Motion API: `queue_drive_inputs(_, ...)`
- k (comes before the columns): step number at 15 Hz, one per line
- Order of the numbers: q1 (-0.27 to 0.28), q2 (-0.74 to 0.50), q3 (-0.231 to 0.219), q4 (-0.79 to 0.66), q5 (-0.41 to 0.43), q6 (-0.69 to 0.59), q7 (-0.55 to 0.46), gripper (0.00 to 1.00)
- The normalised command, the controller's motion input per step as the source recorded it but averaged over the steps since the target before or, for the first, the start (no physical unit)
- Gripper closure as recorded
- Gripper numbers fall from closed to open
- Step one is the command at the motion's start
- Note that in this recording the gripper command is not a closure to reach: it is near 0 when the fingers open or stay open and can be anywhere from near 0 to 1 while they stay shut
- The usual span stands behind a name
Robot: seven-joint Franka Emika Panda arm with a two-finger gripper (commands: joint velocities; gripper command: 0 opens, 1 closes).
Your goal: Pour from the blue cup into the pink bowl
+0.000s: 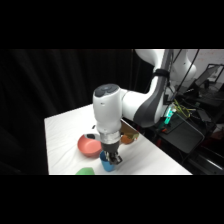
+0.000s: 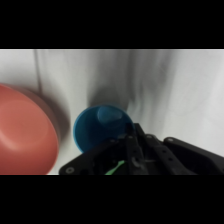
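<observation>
The end effector (image 1: pixel 112 159) sits at the rim of the blue cup (image 2: pixel 101 129), its fingers nearly closed, pinching it. The cup stands upright on the bench (image 1: pixel 65 135) just beside the pink bowl (image 2: pixel 22 132), a short carry for pouring.

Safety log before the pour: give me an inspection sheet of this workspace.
Surface: white table, cloth creased.
Job's things: blue cup upright beside the pink bowl, apart from it; contents cannot be told.
Clutter: green item at the front edge; brown-orange object behind the arm.
Grippers: gripper down at the cup.
Cables: dark cables near the arm's base.
Surroundings: black curtain; dark equipment on the right.
</observation>
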Motion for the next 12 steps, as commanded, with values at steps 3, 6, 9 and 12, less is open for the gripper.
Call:
queue_drive_inputs(3,0.181,0.12,-0.209,-0.04,-0.145,0.25,0.38,0.13)
queue_drive_inputs(6,0.145,0.04,-0.159,-0.09,-0.146,0.16,0.30,0.00)
queue_drive_inputs(9,0.144,-0.04,-0.139,-0.13,-0.176,0.05,0.26,0.00)
queue_drive_inputs(12,0.203,-0.16,-0.200,-0.15,-0.260,-0.10,0.34,0.00)
